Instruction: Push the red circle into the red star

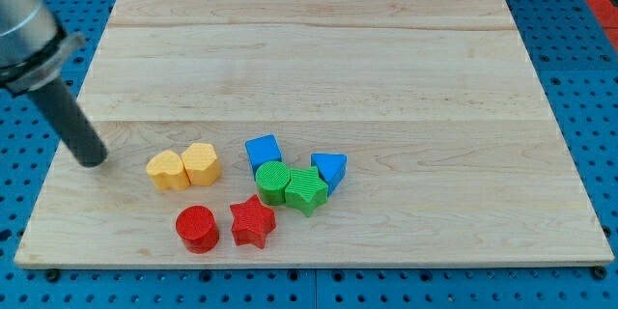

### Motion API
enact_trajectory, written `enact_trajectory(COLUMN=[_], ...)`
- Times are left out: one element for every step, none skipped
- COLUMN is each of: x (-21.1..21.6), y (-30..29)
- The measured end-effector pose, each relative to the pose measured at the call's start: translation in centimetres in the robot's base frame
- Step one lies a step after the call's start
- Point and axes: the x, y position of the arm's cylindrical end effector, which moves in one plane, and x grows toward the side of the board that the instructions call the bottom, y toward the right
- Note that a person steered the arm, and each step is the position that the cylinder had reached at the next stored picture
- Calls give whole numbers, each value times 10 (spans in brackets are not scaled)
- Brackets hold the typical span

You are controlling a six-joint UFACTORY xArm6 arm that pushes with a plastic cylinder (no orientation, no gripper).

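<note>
The red circle (197, 228) lies near the view's bottom, left of centre. The red star (253, 221) lies just to its right, with a small gap between them. My tip (93, 158) rests on the board at the view's left, up and to the left of the red circle, well apart from it. The rod slants up to the view's top left corner.
A yellow heart (168, 170) and a yellow hexagon (202, 164) sit side by side above the red circle. A blue cube (263, 152), a green circle (272, 182), a green star (306, 190) and a blue triangle (329, 169) cluster above and right of the red star. The wooden board (386, 58) lies on a blue surface.
</note>
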Motion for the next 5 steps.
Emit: enact_trajectory(x=[9, 19, 19, -7, -11], y=[42, 87, 110, 74, 38])
